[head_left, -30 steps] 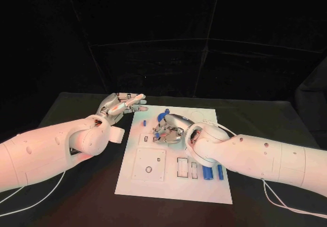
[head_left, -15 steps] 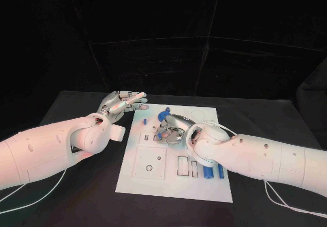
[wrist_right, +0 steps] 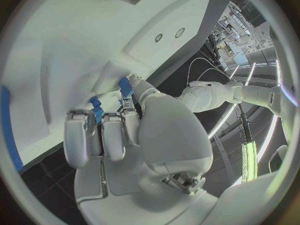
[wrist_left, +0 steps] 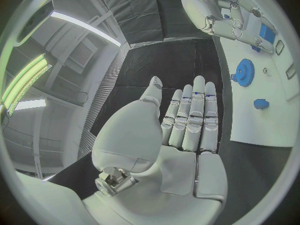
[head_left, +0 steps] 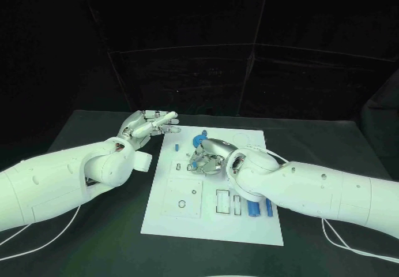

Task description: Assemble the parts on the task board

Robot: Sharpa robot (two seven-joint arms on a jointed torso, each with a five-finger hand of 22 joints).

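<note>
The white task board [head_left: 208, 226] lies in the middle of the black table. My right hand [head_left: 208, 156] is low over its upper middle, fingers curled round a small blue part [wrist_right: 95, 108] close against the board [wrist_right: 75, 30]. Just beyond that hand a blue gear [head_left: 198, 140] stands on the board, with a small blue piece [head_left: 177, 148] to its left. Two blue bars [head_left: 254, 209] lie near the board's lower right. My left hand [head_left: 150, 124] hovers off the board's far left corner, fingers straight and apart, holding nothing. In the left wrist view the gear [wrist_left: 242, 72] and small piece [wrist_left: 261, 104] lie to the right of its fingers [wrist_left: 199, 82].
Rectangular and round recesses [head_left: 181, 201] mark the board's lower left. Both white forearms cross the table from the sides. A white cable [head_left: 349, 245] trails under the right arm. Black table [head_left: 91, 254] surrounds the board.
</note>
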